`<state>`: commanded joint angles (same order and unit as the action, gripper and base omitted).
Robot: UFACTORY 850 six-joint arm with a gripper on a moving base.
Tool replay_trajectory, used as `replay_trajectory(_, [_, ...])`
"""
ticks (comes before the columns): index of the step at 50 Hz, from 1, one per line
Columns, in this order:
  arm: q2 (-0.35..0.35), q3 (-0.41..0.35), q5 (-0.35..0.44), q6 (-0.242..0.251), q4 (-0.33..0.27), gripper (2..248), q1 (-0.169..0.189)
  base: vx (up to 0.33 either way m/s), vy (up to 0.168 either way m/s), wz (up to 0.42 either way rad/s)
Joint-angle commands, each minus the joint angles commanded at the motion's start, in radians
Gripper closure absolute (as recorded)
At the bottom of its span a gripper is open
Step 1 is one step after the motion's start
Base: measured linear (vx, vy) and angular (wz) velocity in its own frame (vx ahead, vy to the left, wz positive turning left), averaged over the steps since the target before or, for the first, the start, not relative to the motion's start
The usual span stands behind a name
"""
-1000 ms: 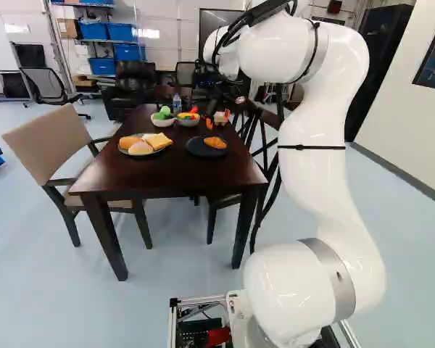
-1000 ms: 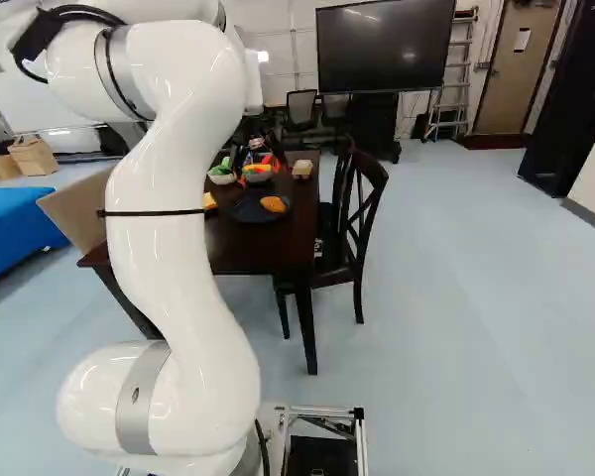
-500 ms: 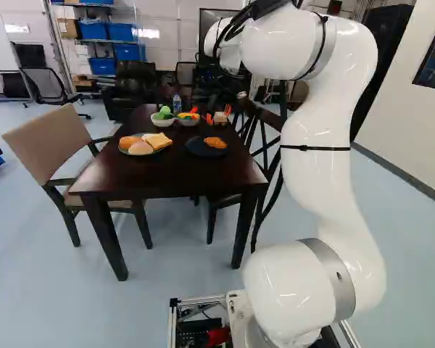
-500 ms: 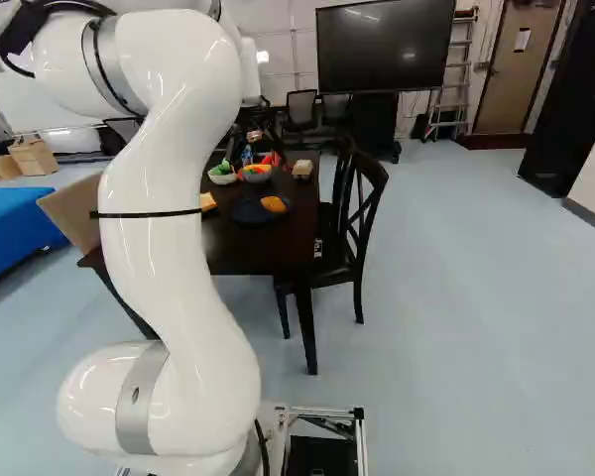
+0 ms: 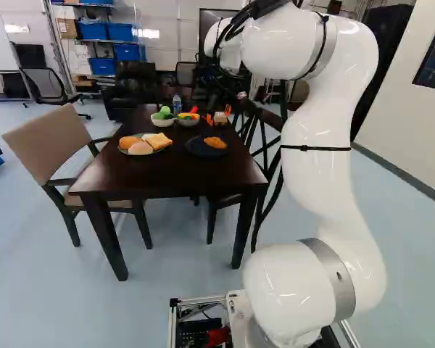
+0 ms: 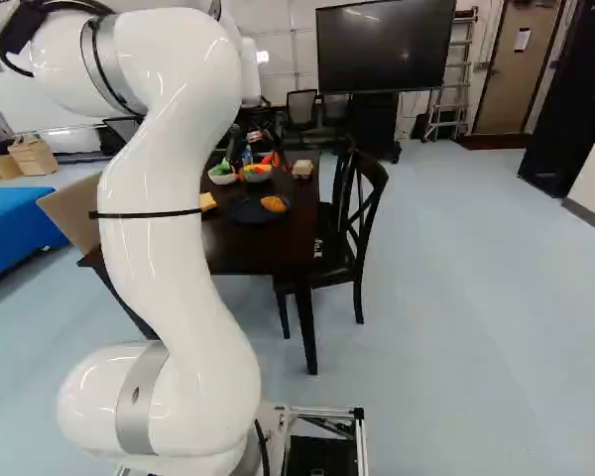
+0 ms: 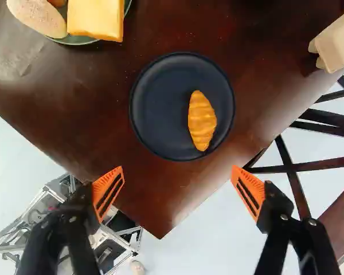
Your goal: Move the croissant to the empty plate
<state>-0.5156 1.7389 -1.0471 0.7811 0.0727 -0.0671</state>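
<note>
High over the table, my gripper [image 5: 218, 114] shows small beyond the dark plate in the left base view. In the wrist view the gripper [image 7: 177, 186] stands wide open, orange pads far apart with nothing between them. The golden croissant [image 7: 202, 121] lies ahead of the fingers, off-centre on a round dark plate [image 7: 157, 123]. That plate bears nothing else. The croissant [image 5: 215, 143] and its plate [image 5: 196, 148] also show near the table's right side in the left base view.
A green-rimmed plate [image 5: 166, 149] holds several breads. Two bowls of toy food [image 5: 163, 122] [image 5: 188, 121] and a small pale box [image 6: 302, 169] stand farther back on the table [image 5: 119, 177]. Chairs [image 5: 58, 138] [image 6: 362, 198] flank it.
My arm has drawn back a little and the gripper has risen slightly from the table, its jaws still open. The croissant and dark plate have not moved, nor has the base.
</note>
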Motion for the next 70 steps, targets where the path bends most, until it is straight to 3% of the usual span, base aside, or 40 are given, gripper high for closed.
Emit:
replay_trajectory(35, [0.057, -0.119, 0.138, -0.056, -0.005, 3, 0.005, 0.0, 0.0, 0.0])
replay_trajectory(70, [0.171, -0.355, 0.413, -0.168, -0.016, 3, 0.014, 0.0, 0.0, 0.0])
